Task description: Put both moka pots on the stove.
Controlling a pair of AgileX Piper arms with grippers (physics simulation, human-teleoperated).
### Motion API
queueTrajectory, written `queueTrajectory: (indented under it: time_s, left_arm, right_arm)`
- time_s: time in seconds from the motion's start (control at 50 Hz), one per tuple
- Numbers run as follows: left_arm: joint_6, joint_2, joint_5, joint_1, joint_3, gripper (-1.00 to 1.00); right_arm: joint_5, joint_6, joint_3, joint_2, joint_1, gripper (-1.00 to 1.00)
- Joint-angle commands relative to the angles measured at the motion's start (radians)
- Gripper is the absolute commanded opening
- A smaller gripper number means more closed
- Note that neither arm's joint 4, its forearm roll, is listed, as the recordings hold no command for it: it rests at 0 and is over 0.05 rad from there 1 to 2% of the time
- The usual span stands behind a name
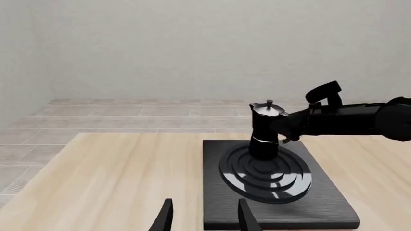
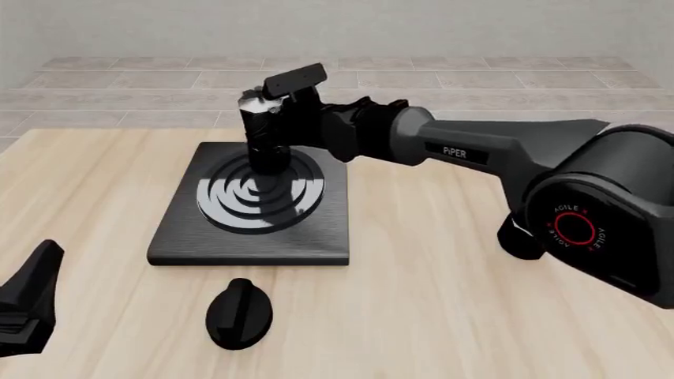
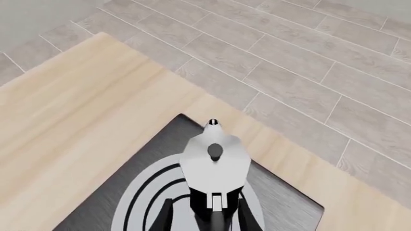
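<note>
**One pot at the burner, second pot partly in sight**

- Counter (image 2: pixel 443 268): pale wood, carrying everything below.
- Right arm (image 2: pixel 495 150): reaches from the right across to the far side of the stove.
- Stove (image 2: pixel 179 241): black slab, left of centre, ringed burner (image 2: pixel 258 197) on top.
- Moka pot (image 2: pixel 263 134): upright at the far part of the burner, its base on or just above the rings; I cannot tell which. Another pot shows partly in the front view, at the right behind the arm.
- Right claw (image 2: pixel 276 126): clamped around the pot at its handle side.
- Black oval knob (image 2: pixel 239 313): near side of the stove, apart from it.
- Left claw (image 1: pixel 202 216): fingers spread, empty, near left.

Step in hand, as judged: setting the first pot down. Next calls for release and a clean withdrawal without tipping it.

Containers: the pot's lid is shut; contents unseen.
</note>
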Motion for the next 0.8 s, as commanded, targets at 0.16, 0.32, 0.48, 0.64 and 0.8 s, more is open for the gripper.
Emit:
queueTrajectory:
  time_s: [0.16,0.32,0.48,0.64,0.8]
  left_arm:
    - [0.004,-0.005,0.003,0.000,0.001,1.00]
    - [0.005,-0.007,0.004,0.000,0.001,1.00]
    - [0.007,-0.007,0.002,0.000,0.002,1.00]
    - [0.010,-0.005,0.005,0.000,-0.003,1.00]
    - [0.015,-0.009,0.003,-0.001,0.001,1.00]
  right_arm:
    - [0.000,0.002,0.019,-0.019,0.018,1.00]
    - [0.002,-0.003,0.049,-0.056,0.023,1.00]
    - [0.001,-0.015,0.096,-0.102,0.022,1.00]
    - [0.005,-0.027,0.131,-0.140,0.021,1.00]
    - [0.007,-0.036,0.188,-0.194,0.031,1.00]
